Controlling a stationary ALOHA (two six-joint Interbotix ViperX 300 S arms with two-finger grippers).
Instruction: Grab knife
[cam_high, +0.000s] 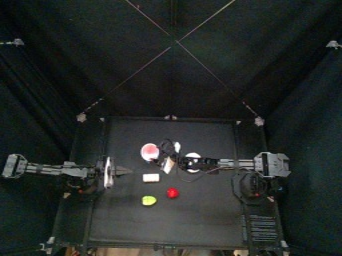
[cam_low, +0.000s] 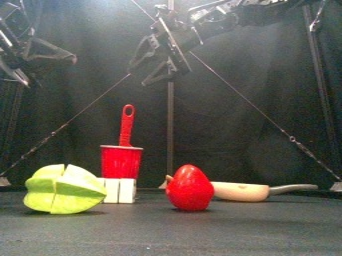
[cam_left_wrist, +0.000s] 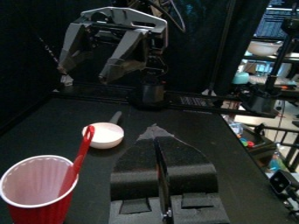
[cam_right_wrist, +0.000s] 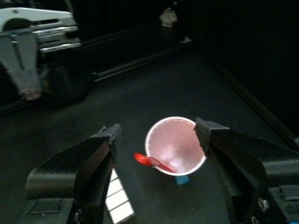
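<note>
A small white block is lying flat on the black table (cam_high: 214, 215), just in front of the red cup (cam_high: 151, 151) and apart from both grippers. The red knife (cam_low: 127, 124) is standing in the cup. A red pepper (cam_high: 171, 192) and a green fruit (cam_high: 148, 200) are sitting nearer the front edge. The white pan (cam_high: 195, 158) is lying to the cup's right. The right gripper (cam_right_wrist: 158, 131) is hovering over the cup, jaws spread wide and grasping nothing. The left gripper (cam_left_wrist: 162, 166) is resting at the table's left side, jaws pressed together, empty.
</note>
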